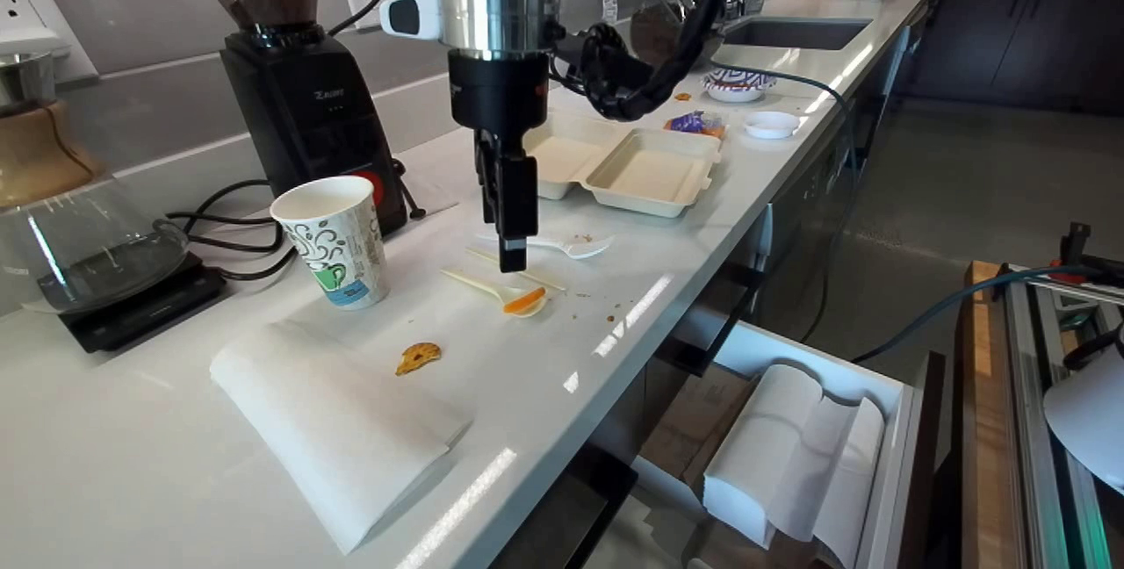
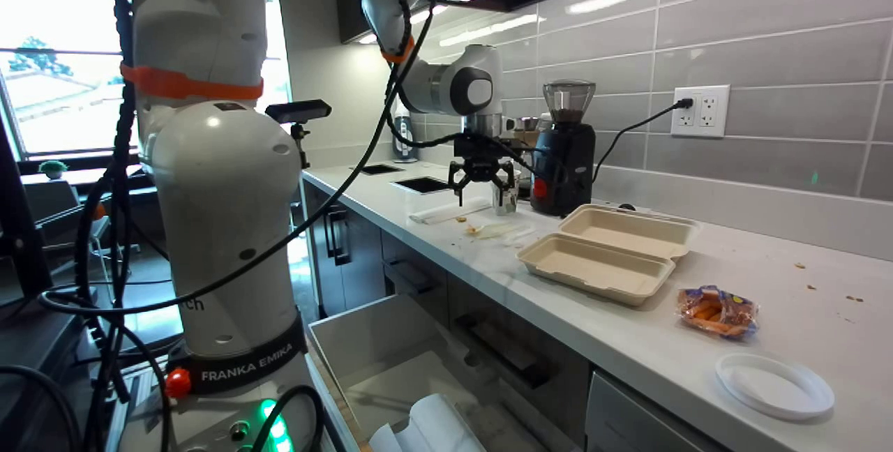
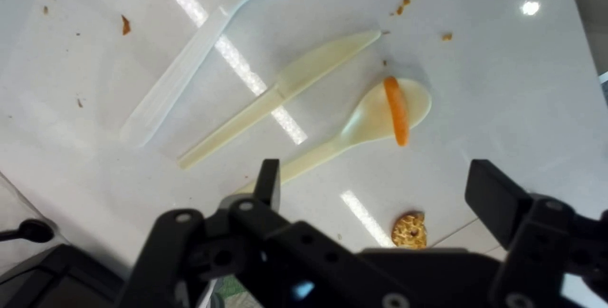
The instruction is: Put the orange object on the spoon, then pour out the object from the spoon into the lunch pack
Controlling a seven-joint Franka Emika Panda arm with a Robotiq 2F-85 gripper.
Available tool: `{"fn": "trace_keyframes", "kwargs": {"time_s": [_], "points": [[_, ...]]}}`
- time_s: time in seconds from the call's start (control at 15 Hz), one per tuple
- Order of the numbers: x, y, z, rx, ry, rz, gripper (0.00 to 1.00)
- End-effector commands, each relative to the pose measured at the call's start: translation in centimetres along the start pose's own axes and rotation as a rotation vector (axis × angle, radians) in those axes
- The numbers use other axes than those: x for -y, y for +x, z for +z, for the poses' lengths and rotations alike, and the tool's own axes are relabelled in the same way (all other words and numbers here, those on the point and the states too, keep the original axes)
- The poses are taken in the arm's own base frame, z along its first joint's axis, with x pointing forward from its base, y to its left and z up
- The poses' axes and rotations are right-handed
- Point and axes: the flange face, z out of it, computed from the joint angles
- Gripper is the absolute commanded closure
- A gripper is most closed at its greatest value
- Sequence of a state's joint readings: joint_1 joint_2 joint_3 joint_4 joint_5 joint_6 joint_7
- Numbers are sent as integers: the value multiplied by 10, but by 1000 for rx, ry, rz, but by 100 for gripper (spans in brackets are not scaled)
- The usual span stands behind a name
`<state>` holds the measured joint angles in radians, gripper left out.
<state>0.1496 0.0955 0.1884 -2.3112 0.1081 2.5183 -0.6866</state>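
The orange object (image 3: 397,110), a short bright orange stick, lies across the bowl of the spoon in the wrist view; it also shows in an exterior view (image 1: 525,301). The pale cream spoon (image 3: 327,151) lies on the counter, with its handle end partly hidden behind a finger in the wrist view; it also shows in an exterior view (image 1: 477,282). My gripper (image 3: 375,172) is open and empty, pointing down above the counter near the spoon; it shows in both exterior views (image 1: 514,257) (image 2: 485,197). The lunch pack (image 1: 654,172) stands open on the counter in both exterior views (image 2: 603,264).
A pale knife (image 3: 280,89) and a white fork (image 3: 180,70) lie beside the spoon. A cookie piece (image 1: 418,357), paper cup (image 1: 338,244), folded white paper (image 1: 325,428) and grinder (image 1: 307,104) stand or lie nearby. A snack bag (image 2: 718,312) is beyond the lunch pack. A drawer (image 1: 790,455) is open below.
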Motion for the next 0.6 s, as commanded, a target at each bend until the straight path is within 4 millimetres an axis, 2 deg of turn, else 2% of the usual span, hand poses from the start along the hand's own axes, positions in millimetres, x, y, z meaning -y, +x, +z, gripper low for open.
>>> {"fn": "trace_keyframes", "kwargs": {"time_s": [0.0,0.2,0.53], "points": [[0,1,0,1,1,1,0],[-4,8,9,8,34,52,0],[-15,25,14,18,40,242,0]]}}
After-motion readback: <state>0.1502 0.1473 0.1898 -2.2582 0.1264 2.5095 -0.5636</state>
